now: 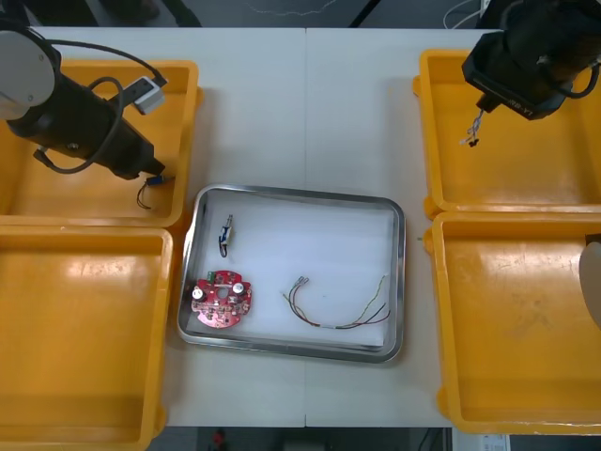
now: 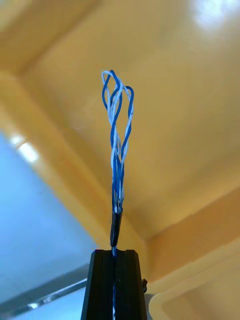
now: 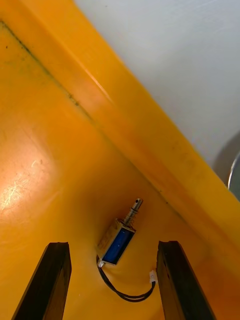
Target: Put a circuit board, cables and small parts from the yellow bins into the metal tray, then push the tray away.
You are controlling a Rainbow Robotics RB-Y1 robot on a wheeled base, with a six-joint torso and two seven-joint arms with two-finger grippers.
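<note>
My left gripper [image 1: 150,177] is down in the far left yellow bin [image 1: 180,85], near the corner closest to the metal tray [image 1: 398,282]. In the left wrist view the left gripper [image 3: 114,245] has its fingers [image 3: 55,280] spread wide, not touching anything. A small metal part [image 3: 120,239] with a blue body and a looped black lead lies on the bin floor between them, just beside the bin wall. My right gripper [image 1: 480,120] hangs over the far right yellow bin [image 1: 526,193]. Its fingers are pressed together, pinching the blue and white cable [image 2: 117,125], which is lifted off the bin floor. The tray sits between the bins, white inside. It holds a red circuit board [image 1: 222,299] near the left corner, another small part [image 1: 226,235] just above it, and a red and yellow cable [image 1: 333,312] to the right, all apart from each other.
</note>
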